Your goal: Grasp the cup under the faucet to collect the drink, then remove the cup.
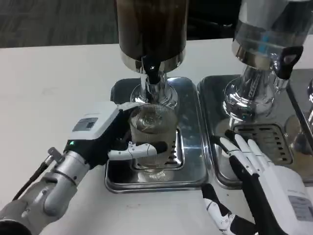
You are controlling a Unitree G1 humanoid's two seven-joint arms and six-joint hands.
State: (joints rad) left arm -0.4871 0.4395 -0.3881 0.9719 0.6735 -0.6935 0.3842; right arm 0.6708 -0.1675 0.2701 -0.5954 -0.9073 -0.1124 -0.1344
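A clear ribbed glass cup [152, 128] stands on the drip tray [190, 142] of the dark drink dispenser [151, 29], right under its black faucet lever [152, 72]. My left hand [110, 134] grips the cup from the left, thumb across its front, fingers around its back. The cup looks empty or holds only clear liquid; I cannot tell which. My right hand [259, 176] lies at the lower right, fingers spread and holding nothing, over the front edge of the second tray [215, 98].
A second dispenser [266, 34] with a clear tank and its own black lever [288, 61] stands at the right on a slotted steel tray. Bare white table [54, 88] stretches to the left and in front.
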